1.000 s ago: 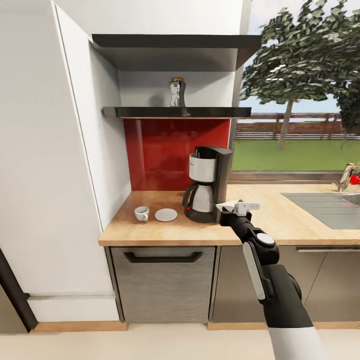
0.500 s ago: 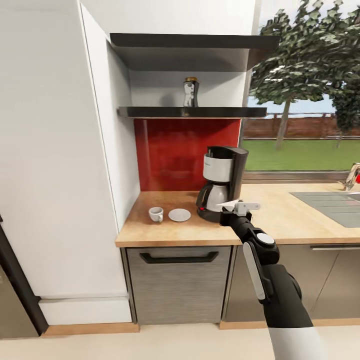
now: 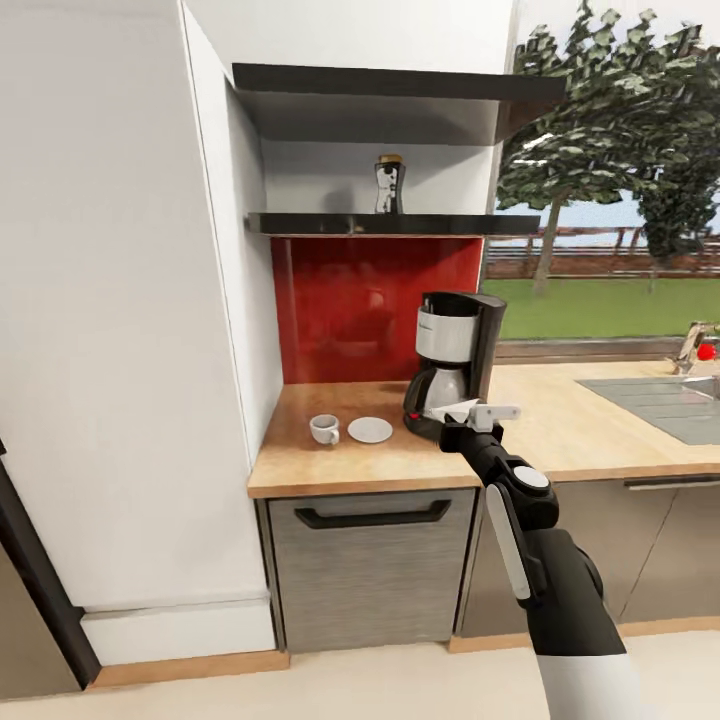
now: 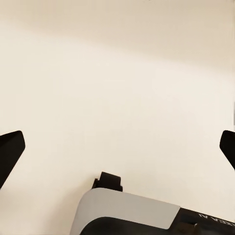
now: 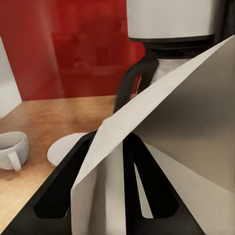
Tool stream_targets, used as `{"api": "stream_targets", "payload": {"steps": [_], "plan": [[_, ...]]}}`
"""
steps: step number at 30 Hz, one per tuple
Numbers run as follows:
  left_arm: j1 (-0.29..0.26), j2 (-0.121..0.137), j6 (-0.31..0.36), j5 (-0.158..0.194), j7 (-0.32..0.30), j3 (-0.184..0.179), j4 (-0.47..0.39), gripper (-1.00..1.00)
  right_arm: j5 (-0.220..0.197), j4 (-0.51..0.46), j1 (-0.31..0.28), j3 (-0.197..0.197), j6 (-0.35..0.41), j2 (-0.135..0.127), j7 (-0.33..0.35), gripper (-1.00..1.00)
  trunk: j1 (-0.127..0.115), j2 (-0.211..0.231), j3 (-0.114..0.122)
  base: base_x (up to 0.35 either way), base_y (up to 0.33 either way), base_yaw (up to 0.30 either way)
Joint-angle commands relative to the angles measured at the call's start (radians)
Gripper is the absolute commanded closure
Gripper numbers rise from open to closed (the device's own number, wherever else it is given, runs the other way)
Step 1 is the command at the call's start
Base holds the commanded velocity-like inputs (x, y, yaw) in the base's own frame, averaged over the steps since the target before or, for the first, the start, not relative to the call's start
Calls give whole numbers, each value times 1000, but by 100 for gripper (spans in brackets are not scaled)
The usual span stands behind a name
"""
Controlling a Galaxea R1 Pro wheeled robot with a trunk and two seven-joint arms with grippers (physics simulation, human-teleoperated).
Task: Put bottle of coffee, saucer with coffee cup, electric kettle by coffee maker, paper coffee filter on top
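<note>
In the head view the coffee maker (image 3: 455,358) stands on the kitchen countertop (image 3: 345,465) before a red backsplash. Left of it lie the saucer (image 3: 370,430) and the coffee cup (image 3: 323,429), side by side and apart. The bottle of coffee (image 3: 389,185) stands on the kitchen shelf (image 3: 330,224) above. My right gripper (image 3: 471,413) hovers at the coffee maker's base, shut on the paper coffee filter (image 3: 455,410). In the right wrist view the filter (image 5: 166,142) lies between the black fingers (image 5: 66,188), with the coffee maker (image 5: 171,24), saucer (image 5: 66,147) and cup (image 5: 12,149) beyond. My left gripper (image 4: 117,149) is open over pale floor.
A tall white cabinet (image 3: 120,300) walls off the counter's left end. A thicker black board (image 3: 390,85) hangs above the shelf. A grey drawer front with a black handle (image 3: 370,515) sits under the counter. The steel sink (image 3: 665,400) and tap (image 3: 690,348) lie at the right, below a window.
The whole picture has shifted, so the counter and its things now sit further right: the camera moved. My right arm keeps the same pose with the filter in its grip.
</note>
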Motion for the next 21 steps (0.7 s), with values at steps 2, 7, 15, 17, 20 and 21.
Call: {"api": "stream_targets", "payload": {"steps": [2, 7, 15, 17, 20, 21], "plan": [[1, 0, -1, 7, 0, -1, -2, -100, -2, -1, -1, -1, 5, 1, 3, 100, 0, -1, -1, 0, 19, -276], [1, 0, -1, 7, 0, -1, -2, -100, -2, -1, -1, -1, 5, 1, 2, 100, 0, -1, -1, 0, 34, -187], [1, 0, 0, 7, 0, -1, -2, -100, -2, -1, -1, -1, 5, 1, 2, 100, 0, -1, -1, 0, 285, -11], [1, 0, 0, 7, 0, -1, -2, -100, -2, -1, -1, -1, 5, 1, 2, 100, 0, -1, -1, 0, 308, -1], [1, 0, 0, 7, 0, -1, -2, -100, -2, -1, -1, -1, 5, 1, 2, 100, 0, -1, -1, 0, 309, 0], [1, 0, 0, 7, 0, -1, -2, -100, -2, -1, -1, -1, 5, 1, 2, 100, 0, -1, -1, 0, 309, 0]]}}
